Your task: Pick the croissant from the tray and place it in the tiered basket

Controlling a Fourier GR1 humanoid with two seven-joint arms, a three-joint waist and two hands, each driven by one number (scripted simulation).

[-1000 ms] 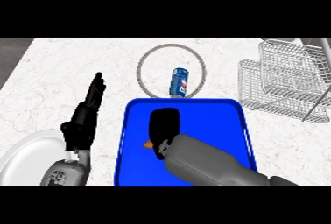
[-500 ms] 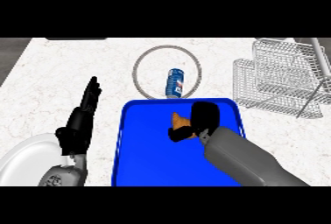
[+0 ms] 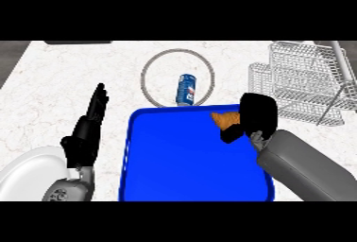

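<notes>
My right hand (image 3: 257, 116) is curled round the orange-brown croissant (image 3: 225, 119), whose tip pokes out to the left of the fingers. Hand and croissant hang over the far right corner of the blue tray (image 3: 181, 156). The wire tiered basket (image 3: 303, 80) stands on the counter to the right and beyond the hand. At the left my left hand (image 3: 87, 130) rests open, fingers straight and pointing away.
A blue can (image 3: 186, 89) stands upright inside a thin metal ring (image 3: 178, 78) just beyond the tray. A white plate (image 3: 28, 172) sits at the lower left, partly under my left forearm.
My right hand closed on the croissant over the tray's middle, then carried it up and to the right, toward the tray's far right corner. The left hand stayed put.
</notes>
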